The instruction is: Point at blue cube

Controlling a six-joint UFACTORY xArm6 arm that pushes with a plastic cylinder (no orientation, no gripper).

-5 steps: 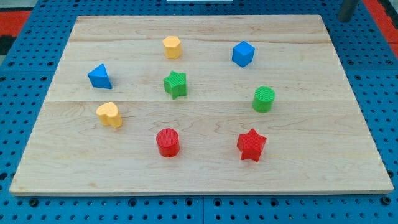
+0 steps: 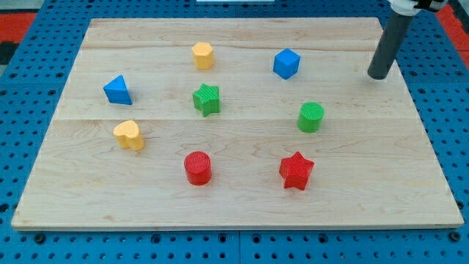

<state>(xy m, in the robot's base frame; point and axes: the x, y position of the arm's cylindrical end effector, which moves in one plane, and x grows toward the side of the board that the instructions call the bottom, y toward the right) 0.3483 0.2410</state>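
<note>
The blue cube sits on the wooden board at the upper right of centre. My dark rod comes down from the view's top right corner, and my tip rests on the board to the right of the blue cube, well apart from it, with bare wood between them. No block touches the tip.
Other blocks on the board: a yellow hexagonal block, a blue triangle, a green star, a green cylinder, a yellow heart, a red cylinder, a red star. Blue pegboard surrounds the board.
The rod has come leftward from the top right corner onto the board; its tip now stands right of the blue cube. No block has moved.
</note>
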